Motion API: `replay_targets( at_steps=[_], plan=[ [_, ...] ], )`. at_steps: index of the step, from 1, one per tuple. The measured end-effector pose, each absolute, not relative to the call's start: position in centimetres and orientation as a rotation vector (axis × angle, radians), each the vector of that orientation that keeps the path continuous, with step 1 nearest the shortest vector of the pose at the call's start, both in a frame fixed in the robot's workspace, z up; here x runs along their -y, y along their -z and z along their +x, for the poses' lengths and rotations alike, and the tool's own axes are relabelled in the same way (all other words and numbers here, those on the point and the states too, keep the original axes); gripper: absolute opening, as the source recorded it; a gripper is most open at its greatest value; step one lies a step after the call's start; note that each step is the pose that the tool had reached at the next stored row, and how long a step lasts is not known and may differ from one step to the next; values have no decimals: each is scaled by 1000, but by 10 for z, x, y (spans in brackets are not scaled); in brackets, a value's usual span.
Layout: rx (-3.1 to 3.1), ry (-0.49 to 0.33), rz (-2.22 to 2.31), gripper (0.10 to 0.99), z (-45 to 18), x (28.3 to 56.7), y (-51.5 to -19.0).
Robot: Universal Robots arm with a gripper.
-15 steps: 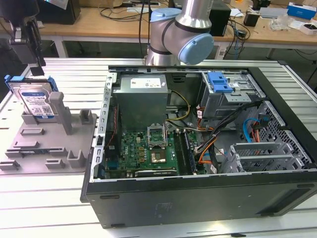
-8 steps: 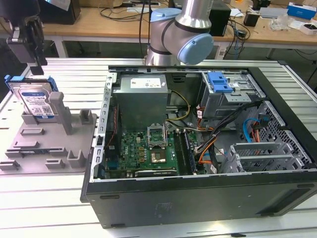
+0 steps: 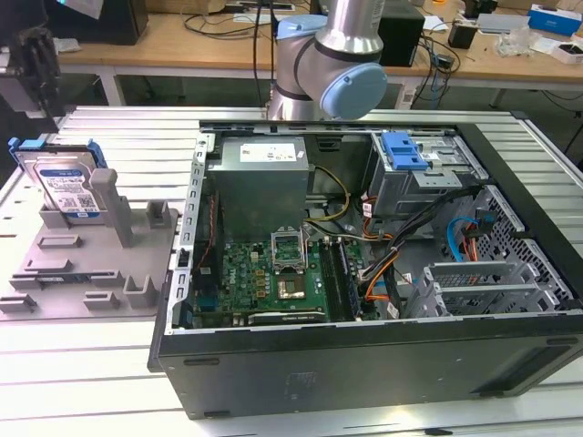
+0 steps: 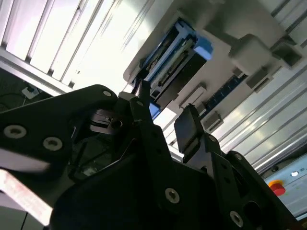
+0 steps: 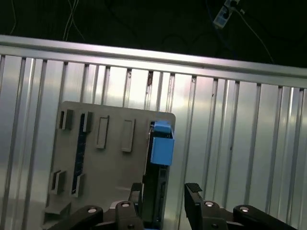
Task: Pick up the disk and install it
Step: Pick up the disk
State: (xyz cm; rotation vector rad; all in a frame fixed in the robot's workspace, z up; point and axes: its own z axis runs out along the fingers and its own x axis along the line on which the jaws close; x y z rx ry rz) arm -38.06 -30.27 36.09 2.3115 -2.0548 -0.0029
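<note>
Aiming at the disk (image 5: pixel 160 143), we are holding our gripper (image 5: pixel 164 188) open and empty; pickup is calling for a square straddle.

The gripper (image 4: pixel 164 103) is being held with its black fingers (image 4: pixel 188 125) spread apart, one on each side of the near end of the disk (image 4: pixel 175 60). Taking the fingers' reach as twelve o'clock, the disk is being carried on edge at twelve by a grey fixture (image 4: pixel 249 45). The fixture is being borne by a ribbed metal table (image 4: pixel 72 43), and a red button (image 4: pixel 277 188) is being shown at about four o'clock.
</note>
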Motion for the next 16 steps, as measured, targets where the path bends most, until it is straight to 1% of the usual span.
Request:
replay_targets(
  at_steps=[2, 16],
  plan=[
    [2057, 3, 2310, 482, -390, 303, -358],
    [2101, 4, 2270, 482, -398, 305, -350]
  ],
)
